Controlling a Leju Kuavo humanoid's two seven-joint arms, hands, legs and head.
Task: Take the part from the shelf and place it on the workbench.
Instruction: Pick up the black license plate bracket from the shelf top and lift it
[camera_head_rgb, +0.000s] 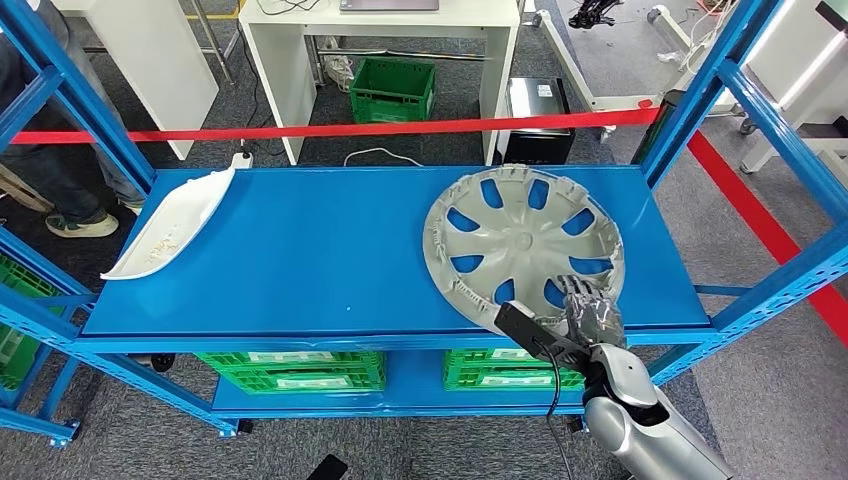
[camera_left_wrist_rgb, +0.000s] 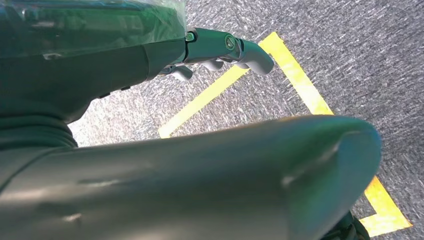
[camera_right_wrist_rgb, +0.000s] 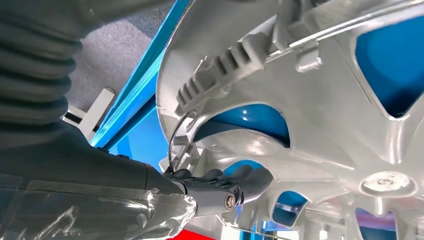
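The right robot hand (camera_head_rgb: 592, 312) hides the wheel cover's (camera_head_rgb: 520, 240) near rim — grip unclear.

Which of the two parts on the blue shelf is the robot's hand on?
The round grey wheel cover; the right hand rests at its near rim. The white curved panel lies untouched at the far left.

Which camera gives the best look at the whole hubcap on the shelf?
The head view: the grey hubcap lies whole on the blue shelf, with the right hand at its near rim. The right wrist view shows a close-up of part of it. The left wrist view faces the floor.
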